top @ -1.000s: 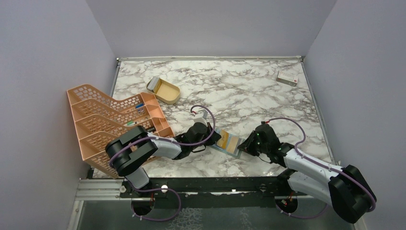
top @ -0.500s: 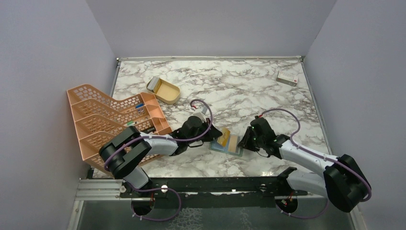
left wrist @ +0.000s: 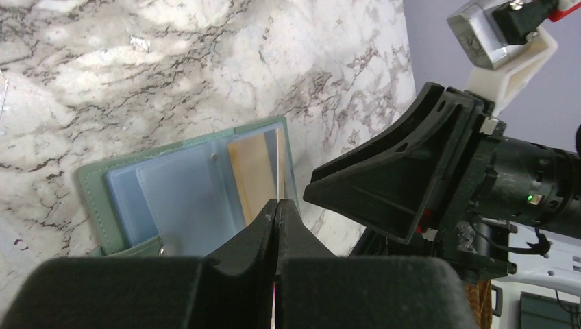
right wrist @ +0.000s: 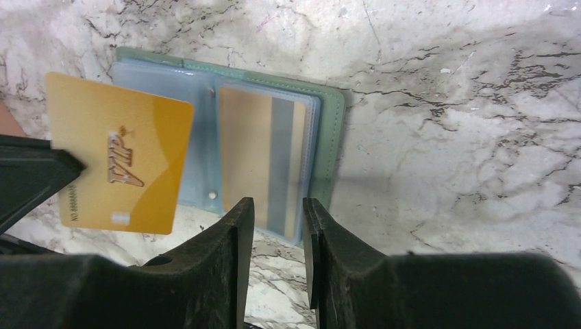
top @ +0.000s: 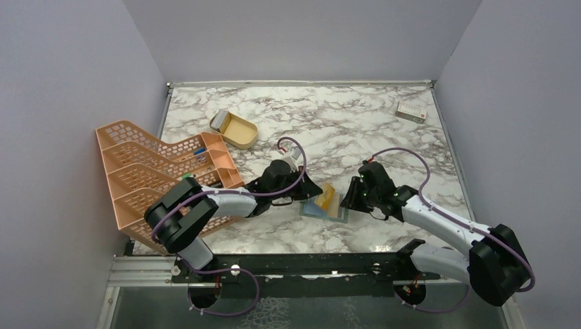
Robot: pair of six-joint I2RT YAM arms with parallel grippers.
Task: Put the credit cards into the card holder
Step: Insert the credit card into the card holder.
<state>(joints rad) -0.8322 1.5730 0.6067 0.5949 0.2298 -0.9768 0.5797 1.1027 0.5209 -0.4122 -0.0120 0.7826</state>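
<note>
Top view, read as a clock face centred on the table [top: 384, 130], a marble-patterned slab walled on three sides; a peach lattice rack [top: 144, 171] stands at 9 o'clock over the table's left edge, with small items in its slots that are too small to identify; the left claw [top: 312, 192] reaches in from 7 o'clock and the right claw [top: 351, 195] from 5 o'clock, meeting at either side of the wallet; a gold oval tin [top: 236, 129] lies at 10 o'clock with its lid swung open; the wallet [top: 325, 208] lies open and flat at 6 o'clock, near the front edge, with a grey-green border and pale blue inner pockets; a white box [top: 411, 111] with a red mark sits at 2 o'clock, near the far right corner; left claw [left wrist: 276, 205]: jaws closed on the first card [right wrist: 123, 164], a tan-orange card marked "VIP", pinched by one edge and held tilted above the wallet's left half [right wrist: 157, 89], seen edge-on in the left wrist view [left wrist: 277, 161]; right claw [right wrist: 277, 205]: jaws a narrow gap apart with nothing between them, poised over the near edge of the wallet's right half; the second card [right wrist: 250, 151] lies inside a clear pocket on that right half, directly beyond the right claw's fingertips [right wrist: 236, 219]
</note>
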